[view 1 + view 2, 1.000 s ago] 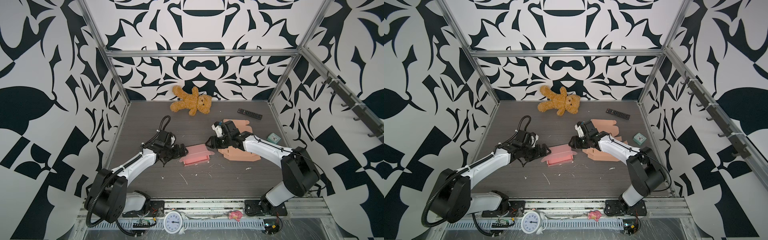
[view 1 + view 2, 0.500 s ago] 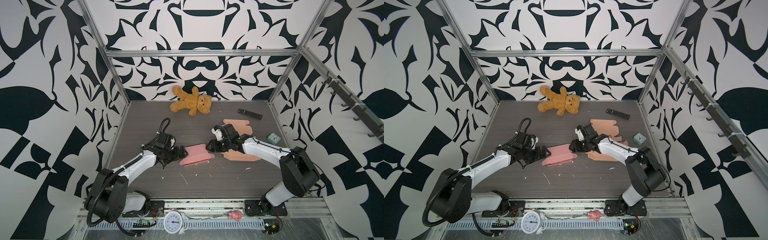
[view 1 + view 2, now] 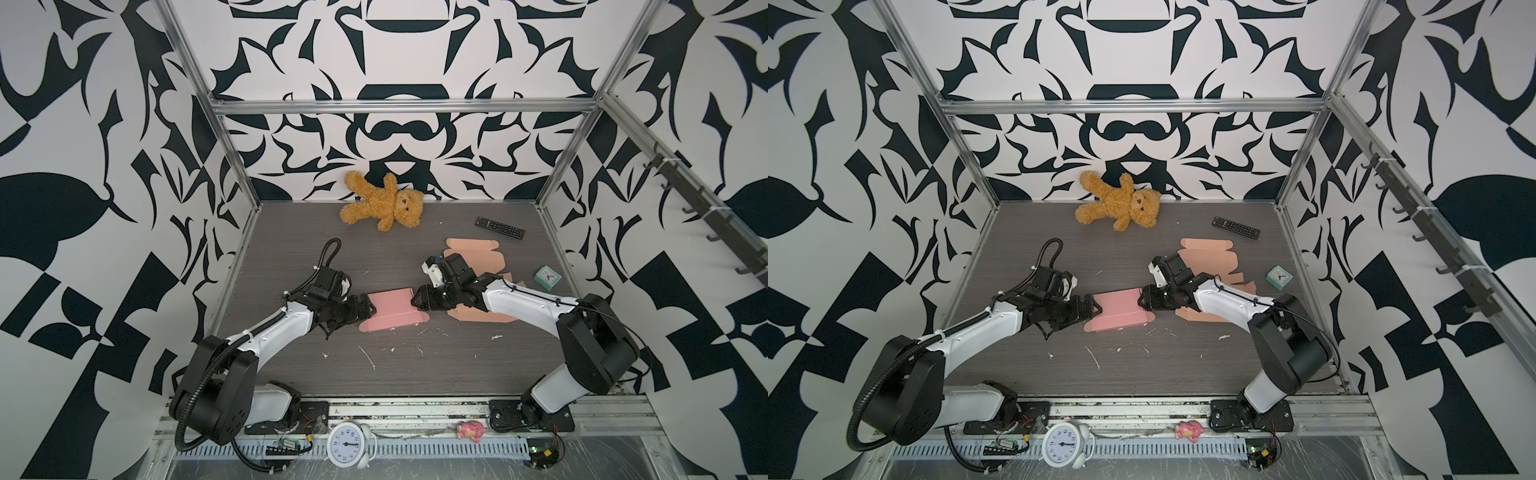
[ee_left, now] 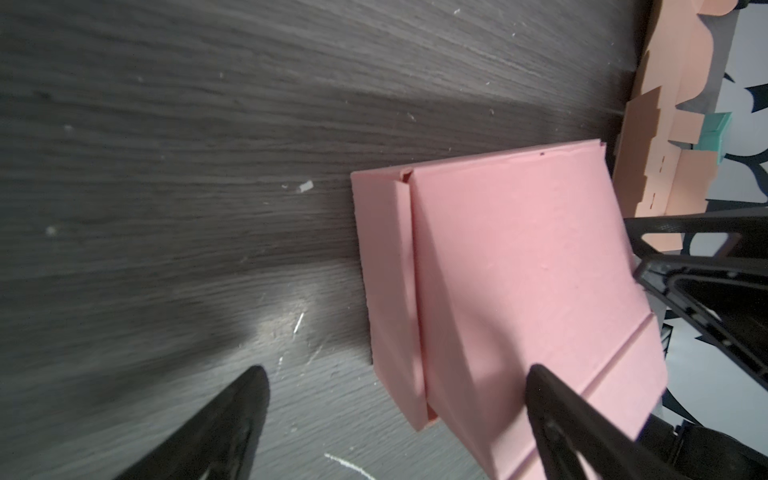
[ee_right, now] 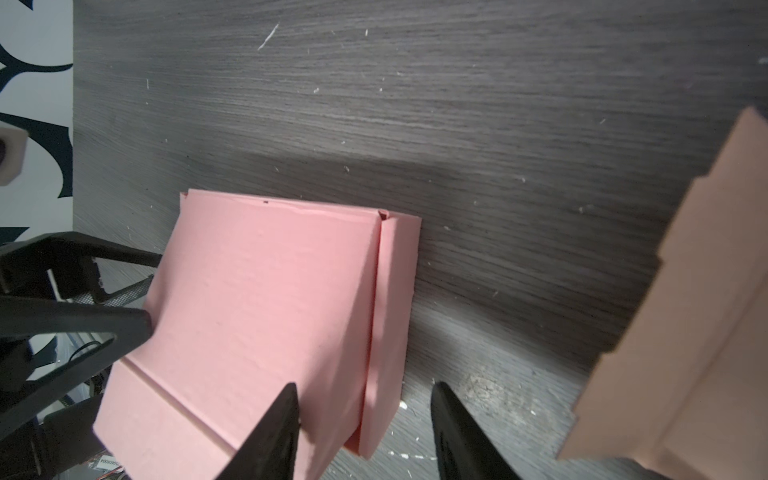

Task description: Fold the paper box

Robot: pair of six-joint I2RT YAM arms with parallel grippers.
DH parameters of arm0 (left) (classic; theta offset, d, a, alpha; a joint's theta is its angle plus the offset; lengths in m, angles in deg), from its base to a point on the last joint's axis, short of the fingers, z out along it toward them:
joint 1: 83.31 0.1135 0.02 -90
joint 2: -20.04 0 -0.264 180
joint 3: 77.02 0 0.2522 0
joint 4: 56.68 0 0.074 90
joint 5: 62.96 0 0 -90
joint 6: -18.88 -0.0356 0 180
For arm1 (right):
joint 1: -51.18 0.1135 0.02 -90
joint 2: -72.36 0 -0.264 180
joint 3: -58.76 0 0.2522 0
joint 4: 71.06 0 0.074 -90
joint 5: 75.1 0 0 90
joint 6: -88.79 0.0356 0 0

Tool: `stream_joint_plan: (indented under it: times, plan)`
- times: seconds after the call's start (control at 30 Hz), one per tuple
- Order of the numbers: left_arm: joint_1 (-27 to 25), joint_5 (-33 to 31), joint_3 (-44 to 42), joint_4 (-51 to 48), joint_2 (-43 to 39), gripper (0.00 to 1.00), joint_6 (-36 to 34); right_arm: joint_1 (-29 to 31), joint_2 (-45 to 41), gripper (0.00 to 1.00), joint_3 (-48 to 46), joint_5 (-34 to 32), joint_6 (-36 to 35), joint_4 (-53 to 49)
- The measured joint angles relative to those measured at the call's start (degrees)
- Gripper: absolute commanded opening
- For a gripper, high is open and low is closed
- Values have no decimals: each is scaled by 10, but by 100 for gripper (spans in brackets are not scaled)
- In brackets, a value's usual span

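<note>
At the front rail I count one white alarm clock (image 3: 348, 444) and one pink toy (image 3: 471, 430). On the bench (image 3: 415, 365), the one pink paper box (image 3: 392, 313) lies near the middle, partly folded, between my two arms. The left gripper (image 3: 368, 309) has its fingers spread wide at the box's left end. The right gripper (image 3: 415, 299) has its fingers parted, straddling the right end's edge without closing on it. Beyond lie what look like one flat peach blank (image 3: 473, 253), one teal clock (image 3: 547, 277), one remote (image 3: 500, 227) and one teddy bear (image 3: 384, 206).
</note>
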Motion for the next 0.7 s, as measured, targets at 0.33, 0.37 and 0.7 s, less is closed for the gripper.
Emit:
stream_joint_plan:
  times: [0.33,0.37,0.7]
  plan:
    - [0,4,-5,12,9,98,0,9,0,53,-5,-6,0,0]
    - [0,4,-5,12,9,97,0,9,0,53,-6,-7,0,0]
    - [0,10,-23,27,17,94,0,16,0,53,-12,-14,0,0]
